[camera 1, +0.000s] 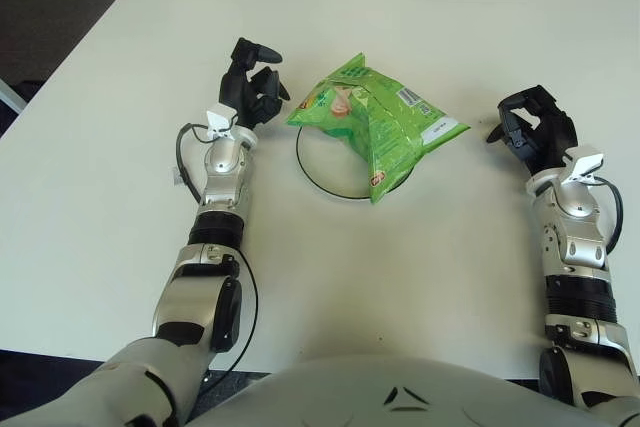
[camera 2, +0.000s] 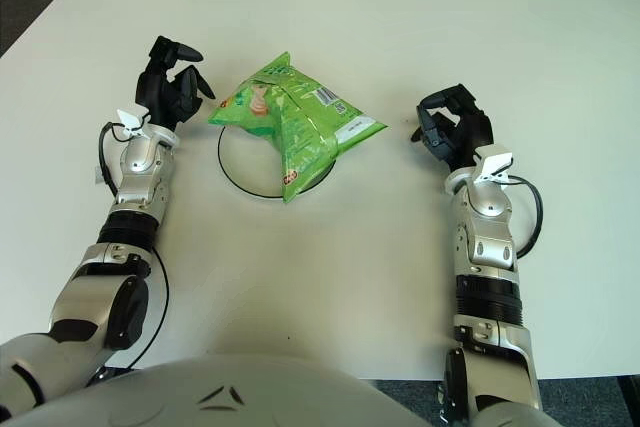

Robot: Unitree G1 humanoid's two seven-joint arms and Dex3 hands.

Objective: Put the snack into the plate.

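A green snack bag (camera 1: 373, 119) lies across a white plate with a dark rim (camera 1: 318, 176) near the middle of the table; most of the plate is covered by the bag. My left hand (camera 1: 252, 85) hovers just left of the bag, apart from it, with its fingers spread and holding nothing. My right hand (camera 1: 530, 125) shows to the right of the bag, a hand's width from its right corner, fingers loosely curled and empty.
The white table (camera 1: 400, 277) stretches wide around the plate. Its far edge runs along the top of the view, with dark floor beyond. A black cable (camera 1: 185, 152) loops beside my left forearm.
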